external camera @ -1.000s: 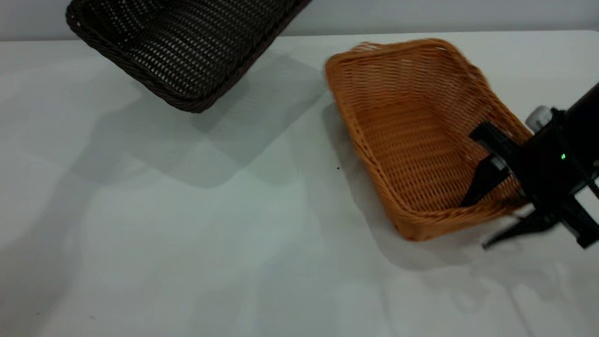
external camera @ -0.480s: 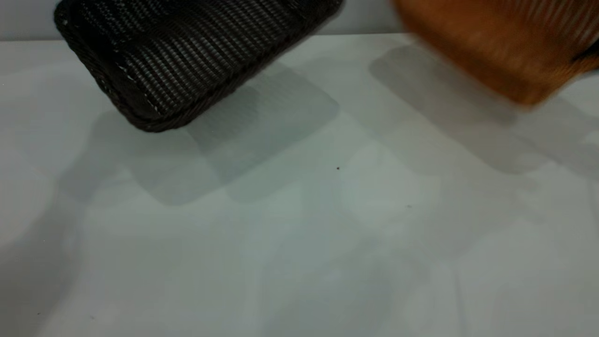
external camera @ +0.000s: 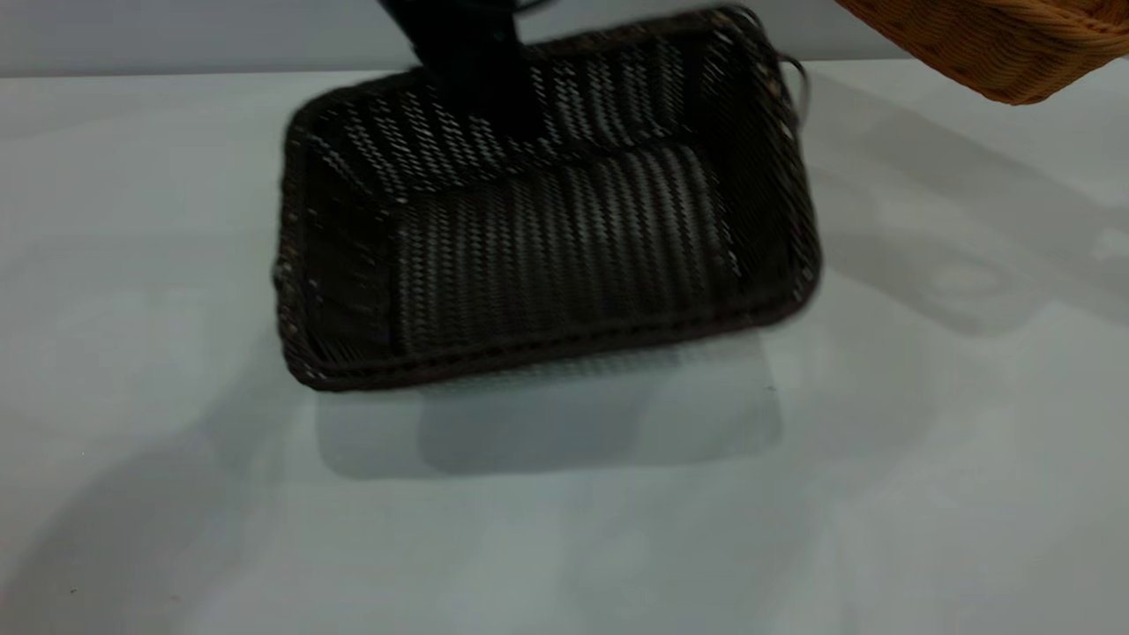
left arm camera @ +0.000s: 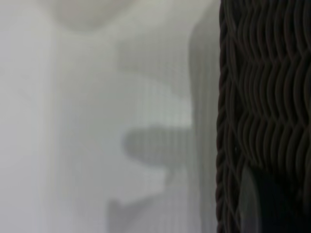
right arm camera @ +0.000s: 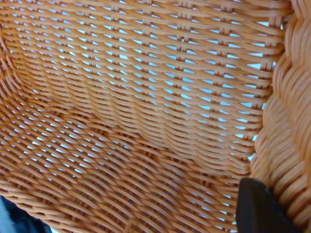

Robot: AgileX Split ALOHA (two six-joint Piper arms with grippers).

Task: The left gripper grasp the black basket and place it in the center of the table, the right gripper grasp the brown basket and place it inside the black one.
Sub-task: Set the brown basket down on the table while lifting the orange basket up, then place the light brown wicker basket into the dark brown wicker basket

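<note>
Black baskets: you have one, the black basket (external camera: 564,256), also seen as dark weave in the left wrist view (left arm camera: 265,97).
Brown baskets: you have one, the brown basket (external camera: 997,44), filling the right wrist view (right arm camera: 136,111).
Tables: one, the table (external camera: 564,529).
Grippers: you can count two, the left gripper (external camera: 472,66) and, probably, one dark finger (right arm camera: 260,206) of the right gripper.
</note>
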